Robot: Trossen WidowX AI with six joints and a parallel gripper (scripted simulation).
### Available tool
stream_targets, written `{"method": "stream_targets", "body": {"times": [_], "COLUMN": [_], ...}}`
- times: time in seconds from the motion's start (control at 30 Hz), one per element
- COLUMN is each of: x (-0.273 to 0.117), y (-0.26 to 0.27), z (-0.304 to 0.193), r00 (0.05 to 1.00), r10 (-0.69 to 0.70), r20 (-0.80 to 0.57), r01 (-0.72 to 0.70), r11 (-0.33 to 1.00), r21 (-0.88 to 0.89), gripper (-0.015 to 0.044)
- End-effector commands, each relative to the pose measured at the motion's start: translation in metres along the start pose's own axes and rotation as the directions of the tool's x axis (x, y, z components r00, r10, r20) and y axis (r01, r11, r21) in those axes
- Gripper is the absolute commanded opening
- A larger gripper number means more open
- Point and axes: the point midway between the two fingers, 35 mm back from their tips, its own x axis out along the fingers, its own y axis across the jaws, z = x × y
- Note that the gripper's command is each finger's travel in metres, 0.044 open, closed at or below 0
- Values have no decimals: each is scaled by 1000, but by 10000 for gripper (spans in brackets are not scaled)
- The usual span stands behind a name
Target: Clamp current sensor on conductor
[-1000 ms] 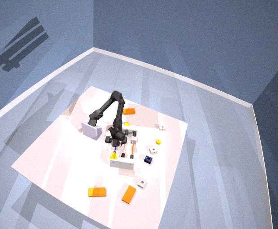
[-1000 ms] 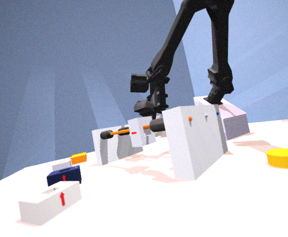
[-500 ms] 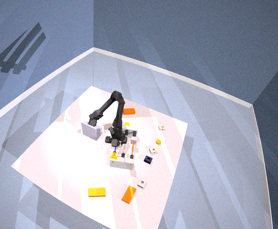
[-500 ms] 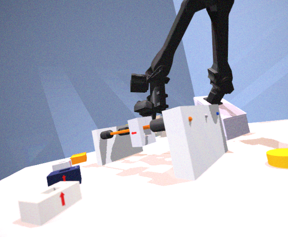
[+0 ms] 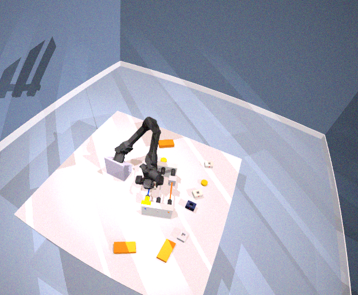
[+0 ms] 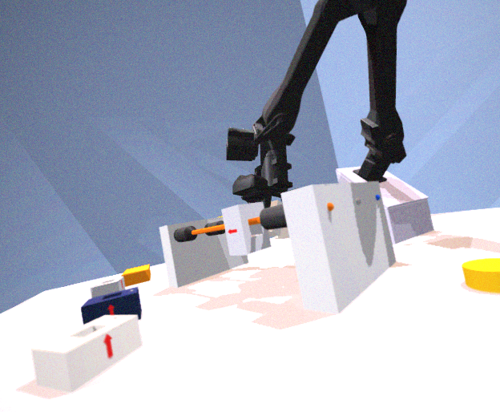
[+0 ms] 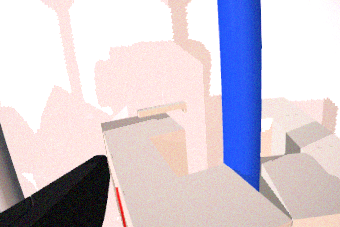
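The split-core sensor (image 7: 150, 191) fills the lower wrist view, its two grey halves lying either side of the blue conductor (image 7: 241, 71) (image 5: 148, 191). The blue conductor shows between the halves; whether they are latched is hidden. A red mark runs along its left edge, but the arrow's direction is unclear. My gripper (image 5: 154, 185) (image 6: 267, 203) is shut on the sensor; only its left finger shows in the wrist view, and the sensor sits turned relative to it. A yellow marker (image 5: 147, 199) stands at the blue conductor's front end; its lettering is unreadable.
End blocks (image 5: 157, 210) (image 6: 312, 252) hold the conductors. A white sensor (image 5: 172, 179) (image 6: 235, 241) surrounds the orange conductor (image 5: 171, 191) (image 6: 203, 229). A navy sensor (image 5: 187, 206) (image 6: 90, 313), white sensors, orange blocks and yellow discs (image 5: 203, 182) (image 6: 493, 279) lie around. A lilac box (image 5: 117, 169) stands by the arm base.
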Motion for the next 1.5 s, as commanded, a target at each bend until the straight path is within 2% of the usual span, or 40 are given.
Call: {"method": "stream_targets", "body": {"times": [0.0,1.17,1.47], "x": [0,0,-5], "y": [1,1,2], "z": [0,0,2], "r00": [1000,1000,995], "r10": [2,2,-100], "r20": [0,0,4], "r01": [-2,-2,100], "r11": [1000,1000,995], "r21": [-5,-5,1], "gripper": [0,0,0]}}
